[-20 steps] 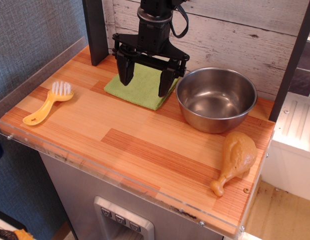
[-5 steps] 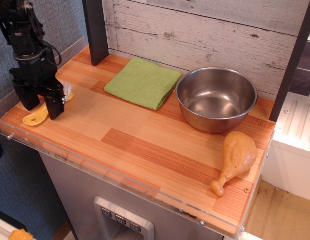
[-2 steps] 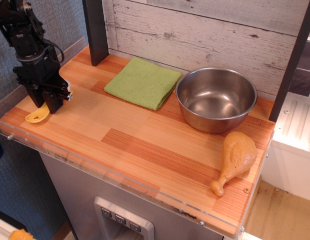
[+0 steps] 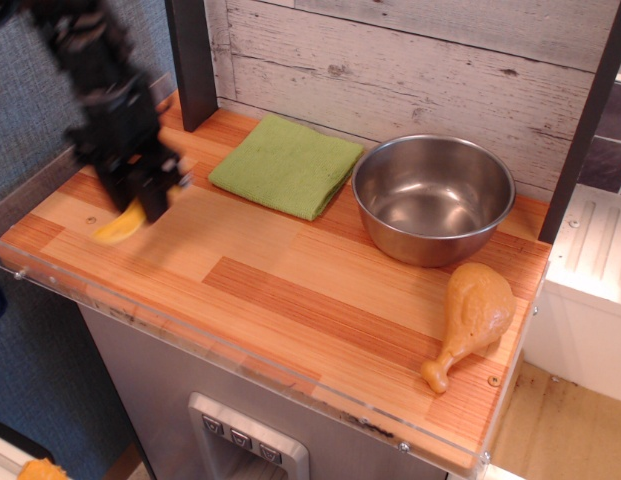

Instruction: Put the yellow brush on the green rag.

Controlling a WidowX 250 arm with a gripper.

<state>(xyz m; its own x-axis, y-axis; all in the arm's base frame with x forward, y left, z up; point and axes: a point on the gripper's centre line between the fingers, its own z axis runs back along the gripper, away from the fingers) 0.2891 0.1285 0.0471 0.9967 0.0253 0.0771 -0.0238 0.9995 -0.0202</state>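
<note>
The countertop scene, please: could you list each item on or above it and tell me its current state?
hand: motion-blurred, closed on the yellow brush.
yellow brush: gripped, handle end sticking out below the hand, blurred.
green rag: lying flat, folded, nothing on it.
steel bowl: upright, empty.
toy drumstick: lying on its side near the front right corner.

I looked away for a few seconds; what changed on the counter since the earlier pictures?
The gripper left the green rag, closed on the yellow brush at the left edge and now carries it rightward, blurred. Rag, steel bowl and toy drumstick stayed put.
</note>
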